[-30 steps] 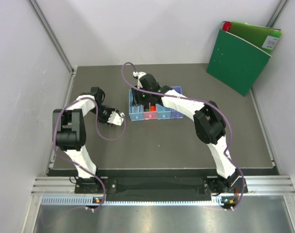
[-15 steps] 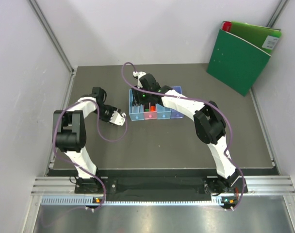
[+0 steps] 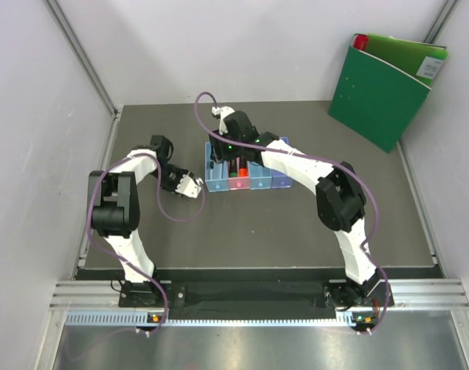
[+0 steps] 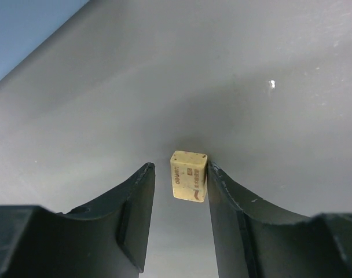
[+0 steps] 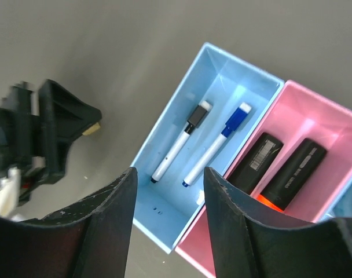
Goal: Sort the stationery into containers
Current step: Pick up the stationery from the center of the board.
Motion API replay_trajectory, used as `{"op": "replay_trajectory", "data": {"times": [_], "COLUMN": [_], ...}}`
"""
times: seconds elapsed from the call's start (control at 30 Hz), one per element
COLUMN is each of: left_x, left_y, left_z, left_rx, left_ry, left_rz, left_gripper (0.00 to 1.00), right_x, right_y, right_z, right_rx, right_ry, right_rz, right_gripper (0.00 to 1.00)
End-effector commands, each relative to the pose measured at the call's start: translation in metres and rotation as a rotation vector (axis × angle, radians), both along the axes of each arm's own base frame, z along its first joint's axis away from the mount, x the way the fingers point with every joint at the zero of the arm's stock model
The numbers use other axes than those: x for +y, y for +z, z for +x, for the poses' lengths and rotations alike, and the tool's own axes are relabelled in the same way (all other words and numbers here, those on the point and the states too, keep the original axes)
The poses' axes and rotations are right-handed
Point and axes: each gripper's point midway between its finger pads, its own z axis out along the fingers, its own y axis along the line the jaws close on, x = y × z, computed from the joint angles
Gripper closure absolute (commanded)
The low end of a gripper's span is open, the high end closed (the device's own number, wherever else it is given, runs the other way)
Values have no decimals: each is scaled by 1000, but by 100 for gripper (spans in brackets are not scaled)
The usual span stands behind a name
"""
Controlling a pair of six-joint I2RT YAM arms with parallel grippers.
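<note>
A small beige eraser [image 4: 189, 175] lies on the dark table between my left gripper's [image 4: 179, 169] open jaws, close to the right finger. In the top view my left gripper [image 3: 190, 187] is low, just left of the row of four joined bins [image 3: 248, 183]. My right gripper [image 5: 169, 174] is open and empty above the leftmost light blue bin [image 5: 176, 104], which holds two thin white pens [image 5: 179, 145]. The pink bin [image 5: 315, 116] beside it holds two black markers [image 5: 294, 168]. The right gripper [image 3: 223, 154] hovers over the row's left end.
A big green binder [image 3: 385, 89] leans against the back right wall. Grey walls close in the table on three sides. The left gripper's black fingers [image 5: 60, 124] and the eraser [image 5: 93, 128] show left of the bins in the right wrist view.
My left gripper has shifted slightly right, toward the bins. My right arm has risen a little over the left end of the bin row.
</note>
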Motion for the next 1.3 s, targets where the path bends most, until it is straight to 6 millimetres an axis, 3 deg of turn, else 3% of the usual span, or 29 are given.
{"op": "replay_trajectory", "data": {"times": [0.0, 0.2, 0.37, 0.5, 0.73, 0.93, 1.07, 1.17, 1.2, 1.27], "left_x": [25, 34, 35, 27, 7, -3, -7, -8, -7, -7], "left_y": [-31, -28, -30, -31, -19, -6, -9, -15, -18, -22], "left_z": [-27, -34, -39, -38, -32, -33, -38, -38, -38, -37], "left_rx": [96, 138, 149, 144, 133, 133, 144, 135, 135, 139], "left_ry": [-249, -236, -219, -214, -203, -175, -170, -166, -163, -151], "left_rz": [168, 223, 224, 206, 191, 179, 180, 181, 184, 187], "left_gripper": [53, 54, 55, 55, 54, 53, 53, 60, 74, 91], "right_x": [-5, -21, -46, -60, -78, -87, -88, -97, -99, -107], "right_y": [78, 122, 155, 162, 157, 166, 173, 177, 179, 183], "right_z": [0, 4, 16, 19, 25, 31, 32, 34, 35, 37], "right_rx": [-144, -246, -322, -352, -369, -392, -407, -418, -422, -431], "right_ry": [20, 29, -11, -22, -42, -65, -67, -97, -101, -119], "right_rz": [78, 86, 92, 70, 18, 17, 25, 13, 13, 7], "right_gripper": [50, 45, 40, 35, 1, 0, 0, 0, 0, 0]}}
